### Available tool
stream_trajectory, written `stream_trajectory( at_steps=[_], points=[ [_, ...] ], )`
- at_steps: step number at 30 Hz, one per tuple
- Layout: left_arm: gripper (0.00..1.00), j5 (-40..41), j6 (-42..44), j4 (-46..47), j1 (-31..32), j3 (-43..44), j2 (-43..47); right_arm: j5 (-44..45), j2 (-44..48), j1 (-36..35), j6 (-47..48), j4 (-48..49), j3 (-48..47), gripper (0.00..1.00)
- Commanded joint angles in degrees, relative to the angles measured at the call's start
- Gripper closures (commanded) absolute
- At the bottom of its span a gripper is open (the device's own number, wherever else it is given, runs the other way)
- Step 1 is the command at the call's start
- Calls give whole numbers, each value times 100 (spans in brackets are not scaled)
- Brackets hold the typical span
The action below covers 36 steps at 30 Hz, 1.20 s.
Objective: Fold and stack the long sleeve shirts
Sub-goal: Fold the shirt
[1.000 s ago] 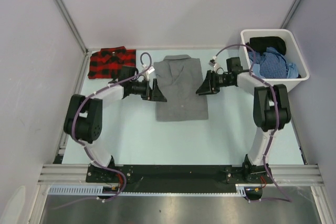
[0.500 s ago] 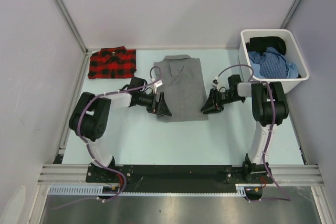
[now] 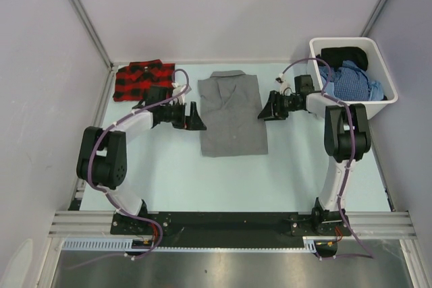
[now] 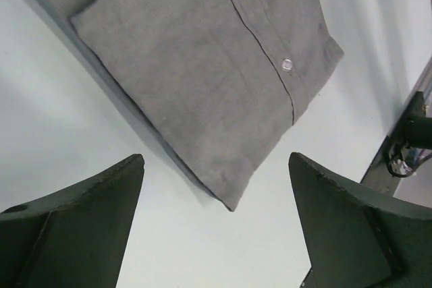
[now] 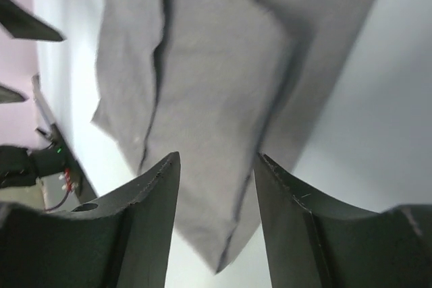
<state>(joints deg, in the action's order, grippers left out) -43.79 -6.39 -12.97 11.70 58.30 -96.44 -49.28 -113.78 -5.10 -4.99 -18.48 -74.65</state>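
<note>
Starting nearest the overhead camera, a sheet of brushed metal (image 3: pixel 223 268) lay in front of an aluminium rail (image 3: pixel 81 219) that carried both arm bases. Beyond it stretched a pale blue-green table (image 3: pixel 297 166), closed in by plain lilac-grey walls (image 3: pixel 229 11).

The grey shirt (image 3: pixel 231 116) lay folded flat in the middle of the table, collar toward the back. The left gripper (image 3: pixel 200 119) sat just beside its left edge, jaws spread wide and empty. The right gripper (image 3: pixel 262 114) sat just beside its right edge, jaws parted more narrowly, with nothing between them.

Farther back, the plaid shirt (image 3: pixel 143 79) lay folded in the far left corner, well apart from the grey one. A white bin (image 3: pixel 381 107) of blue and black clothes stood at the far right.

Only the left wrist view showed a small button (image 4: pixel 287 64) on the grey shirt's placket. Only the right wrist view showed the layered folds along its side.
</note>
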Motion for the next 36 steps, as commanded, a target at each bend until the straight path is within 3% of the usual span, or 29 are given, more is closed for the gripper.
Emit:
stream_trajectory(
  at_steps=[1, 11, 15, 16, 19, 32, 33, 36],
  points=[
    [6, 257, 323, -258, -124, 418, -24, 349, -434, -26, -116, 362, -462, 47],
    [6, 415, 384, -329, -335, 621, -190, 287, -804, -131, -397, 679, -594, 53],
    [6, 398, 376, -338, -335, 665, -226, 348, -769, -79, -318, 609, -586, 75],
    [6, 389, 376, -338, -335, 665, -226, 357, -760, -52, -309, 557, -586, 88],
    [6, 328, 367, -311, -335, 639, -208, 401, -646, 71, -187, 486, -542, 100],
    [12, -375, 42, 110, -126, 533, -392, 252, -909, -148, -72, 389, -884, 99],
    [14, -480, -54, 119, -46, 559, -393, 287, -953, -140, -37, 224, -945, 91],
    [17, -753, -265, 198, 340, 525, -375, 366, -901, -44, 174, -163, -1016, 79]
  ],
)
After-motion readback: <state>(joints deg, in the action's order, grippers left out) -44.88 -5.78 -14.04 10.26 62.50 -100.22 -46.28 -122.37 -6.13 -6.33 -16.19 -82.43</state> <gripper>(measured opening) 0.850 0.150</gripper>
